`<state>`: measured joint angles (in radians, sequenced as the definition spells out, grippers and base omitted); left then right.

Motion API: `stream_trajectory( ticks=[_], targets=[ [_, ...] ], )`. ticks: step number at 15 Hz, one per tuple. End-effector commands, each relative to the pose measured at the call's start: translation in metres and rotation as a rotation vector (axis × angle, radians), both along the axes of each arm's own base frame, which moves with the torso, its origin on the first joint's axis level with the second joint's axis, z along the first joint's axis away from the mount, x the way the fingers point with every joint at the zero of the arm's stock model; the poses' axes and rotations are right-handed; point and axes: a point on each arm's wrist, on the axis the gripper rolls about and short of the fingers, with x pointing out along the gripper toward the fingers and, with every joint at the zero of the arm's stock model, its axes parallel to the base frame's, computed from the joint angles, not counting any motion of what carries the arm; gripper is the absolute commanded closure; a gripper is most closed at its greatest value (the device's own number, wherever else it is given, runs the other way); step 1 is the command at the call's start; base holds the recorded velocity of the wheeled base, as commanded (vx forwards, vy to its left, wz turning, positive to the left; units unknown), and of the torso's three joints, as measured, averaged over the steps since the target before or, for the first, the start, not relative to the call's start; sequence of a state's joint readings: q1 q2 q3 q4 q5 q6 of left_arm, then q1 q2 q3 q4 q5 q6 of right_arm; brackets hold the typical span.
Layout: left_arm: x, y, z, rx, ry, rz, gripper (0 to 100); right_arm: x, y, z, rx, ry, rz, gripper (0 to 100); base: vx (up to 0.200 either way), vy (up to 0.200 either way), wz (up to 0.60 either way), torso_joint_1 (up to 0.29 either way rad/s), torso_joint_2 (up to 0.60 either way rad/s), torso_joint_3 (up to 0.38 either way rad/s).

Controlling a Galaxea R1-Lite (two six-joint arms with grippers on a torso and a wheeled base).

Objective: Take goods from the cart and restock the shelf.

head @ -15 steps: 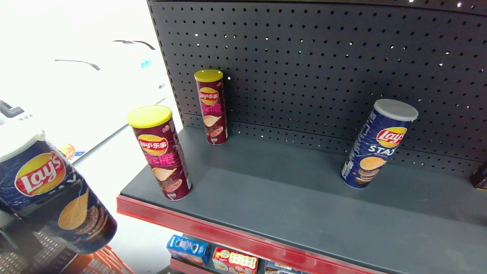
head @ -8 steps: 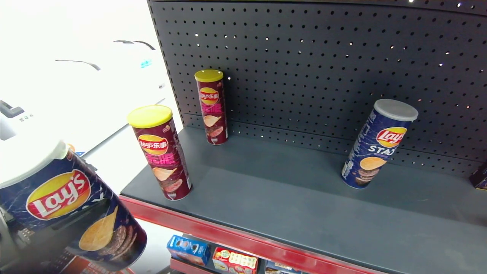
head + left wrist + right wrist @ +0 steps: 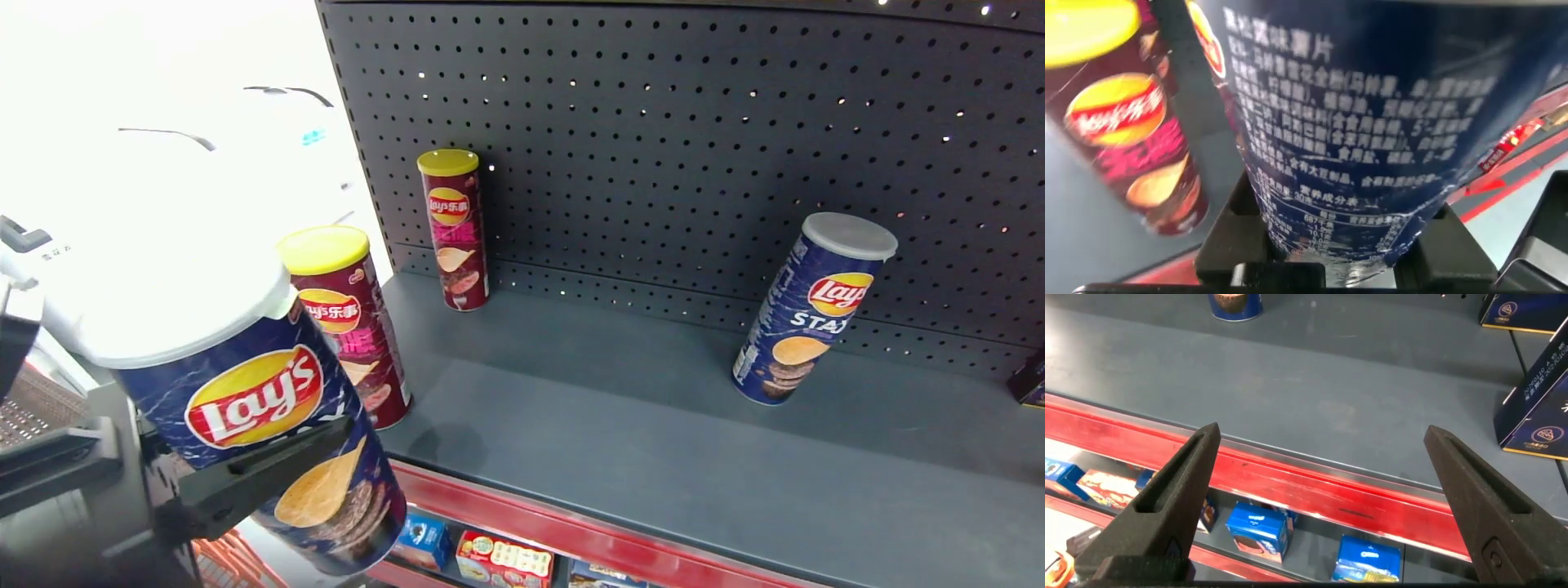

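Observation:
A blue chips can (image 3: 261, 408) with a white lid is tilted at the lower left of the head view, in front of the shelf's left front corner. My left gripper (image 3: 245, 461) is shut on its lower body; in the left wrist view the can (image 3: 1355, 139) rises out of the gripper (image 3: 1347, 257). On the grey shelf (image 3: 620, 425) stand two maroon cans with yellow lids, one near the front left (image 3: 359, 343), one at the back (image 3: 454, 229), and a blue can (image 3: 808, 310) at the back right. My right gripper (image 3: 1323, 506) hangs open before the shelf's red front edge (image 3: 1290, 478).
A black pegboard (image 3: 694, 122) backs the shelf. Dark blue boxes (image 3: 1539, 400) stand at the shelf's right end. Small snack boxes (image 3: 502, 562) sit on the lower shelf. An orange cart (image 3: 233, 563) shows below the held can. The shelf's middle is bare.
My left gripper has carried the blue can up and to the right, toward the shelf's front left corner; it now overlaps the near maroon can in the head view.

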<state>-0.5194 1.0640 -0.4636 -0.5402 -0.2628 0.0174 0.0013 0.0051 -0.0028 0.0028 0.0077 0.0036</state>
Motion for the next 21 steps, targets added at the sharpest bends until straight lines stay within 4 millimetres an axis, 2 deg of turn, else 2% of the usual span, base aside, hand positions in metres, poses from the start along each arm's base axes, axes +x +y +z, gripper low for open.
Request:
stream_trajectory(
  ticks=[1,7,19,21],
  targets=[
    [0.019,-0.015,0.002,0.019,0.032,-0.028,100,0.0,0.0,0.0,-0.001,0.001,0.002,0,0.0,0.0,0.0,0.0,0.0,0.0],
    [0.038,-0.029,-0.001,0.029,0.046,-0.077,100,0.0,0.0,0.0,-0.001,0.001,0.002,0,0.0,0.0,0.0,0.0,0.0,0.0],
    [0.049,-0.032,-0.001,0.066,0.023,-0.085,100,0.0,0.0,0.0,-0.001,0.001,0.002,0,0.0,0.0,0.0,0.0,0.0,0.0],
    [0.048,-0.032,-0.001,0.065,0.021,-0.083,100,0.0,0.0,0.0,-0.001,0.001,0.002,0,0.0,0.0,-0.6,0.005,0.01,0.002]
  ],
)
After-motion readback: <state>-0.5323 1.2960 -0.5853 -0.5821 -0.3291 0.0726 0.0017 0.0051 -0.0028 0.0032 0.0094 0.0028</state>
